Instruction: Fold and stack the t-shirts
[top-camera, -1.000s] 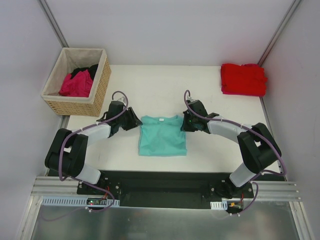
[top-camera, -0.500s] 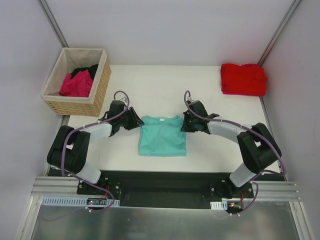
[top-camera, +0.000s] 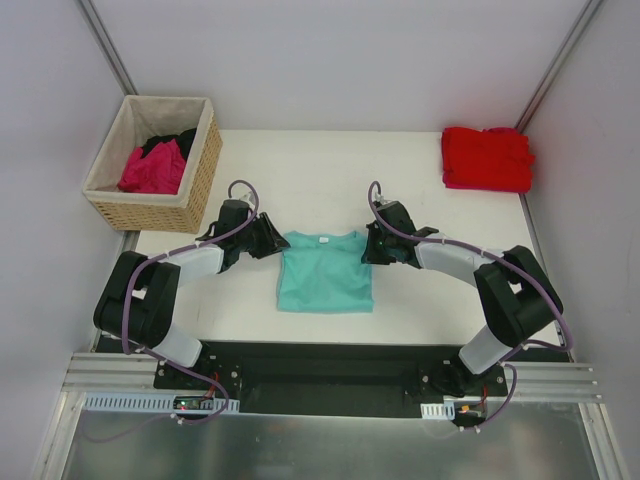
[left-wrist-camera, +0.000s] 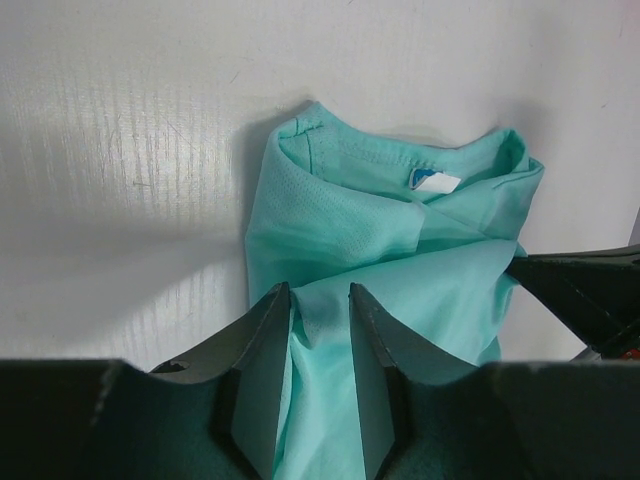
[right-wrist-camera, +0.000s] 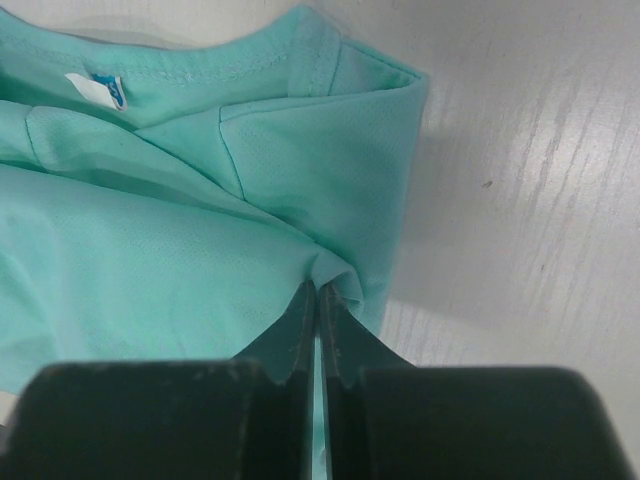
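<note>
A teal t-shirt (top-camera: 325, 272) lies partly folded on the white table, neck label (top-camera: 323, 240) at the far edge. My left gripper (top-camera: 275, 243) is at its left shoulder; in the left wrist view (left-wrist-camera: 320, 295) the jaws stand apart with a ridge of teal cloth (left-wrist-camera: 400, 240) between them. My right gripper (top-camera: 368, 245) is at the right shoulder; in the right wrist view (right-wrist-camera: 317, 290) it is shut on a pinch of the teal cloth (right-wrist-camera: 150, 230). A folded red t-shirt (top-camera: 487, 158) lies at the far right corner.
A woven tan basket (top-camera: 200, 170) stands at the far left, holding a magenta shirt (top-camera: 152, 170) and a black one (top-camera: 180, 140). White walls enclose the table (top-camera: 300, 170) on three sides. The arm bases sit on a black rail at the near edge.
My left gripper has crept slightly right, onto the teal shirt's left shoulder. The right gripper and the shirt have barely moved.
</note>
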